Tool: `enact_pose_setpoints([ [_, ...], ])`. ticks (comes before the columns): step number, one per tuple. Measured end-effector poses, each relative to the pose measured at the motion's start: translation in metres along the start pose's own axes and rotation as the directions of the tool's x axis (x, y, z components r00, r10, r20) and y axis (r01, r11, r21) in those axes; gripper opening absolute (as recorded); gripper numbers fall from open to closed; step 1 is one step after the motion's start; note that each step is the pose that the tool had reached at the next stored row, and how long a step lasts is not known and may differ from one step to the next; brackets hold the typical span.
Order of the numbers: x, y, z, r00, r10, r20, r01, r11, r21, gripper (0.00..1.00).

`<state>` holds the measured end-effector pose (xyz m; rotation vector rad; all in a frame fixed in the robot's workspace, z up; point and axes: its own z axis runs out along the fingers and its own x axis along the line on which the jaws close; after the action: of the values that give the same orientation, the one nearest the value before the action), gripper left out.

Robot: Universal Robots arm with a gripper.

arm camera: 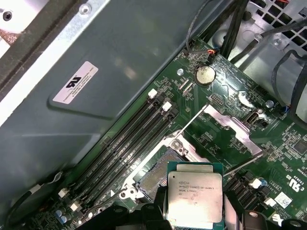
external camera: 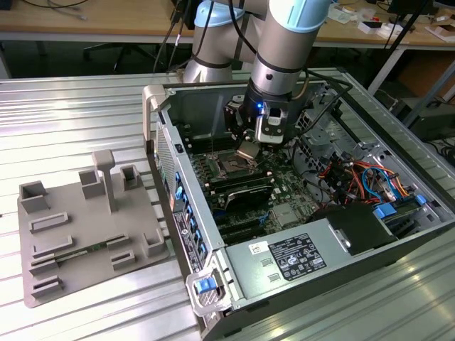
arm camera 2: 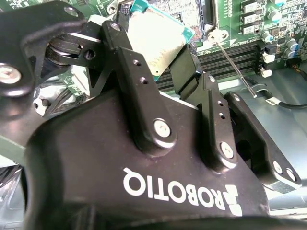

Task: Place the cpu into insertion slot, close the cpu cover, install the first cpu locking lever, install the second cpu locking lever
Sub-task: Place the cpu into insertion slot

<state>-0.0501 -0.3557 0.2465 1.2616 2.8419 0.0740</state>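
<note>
now, the cpu (arm camera: 194,194) clamped tight within the gripper (arm camera: 192,213), above the insertion slot (arm camera: 152,176)

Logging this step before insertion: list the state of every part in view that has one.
gripper, shut on the cpu.
cpu, held off the insertion slot, not seated.
insertion slot, uncovered and empty.
cpu cover, swung open.
locking lever, unlatched, standing off the board.
computer case, on its side, side panel off.
</note>
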Motion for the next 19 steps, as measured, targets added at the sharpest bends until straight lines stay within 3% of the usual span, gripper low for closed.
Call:
enact_pose_setpoints([
  [19, 0.0, 0.0, 0.0002, 0.9994, 0.034, 0.0058, -0.035, 0.9994, 0.0036, 0.55],
])
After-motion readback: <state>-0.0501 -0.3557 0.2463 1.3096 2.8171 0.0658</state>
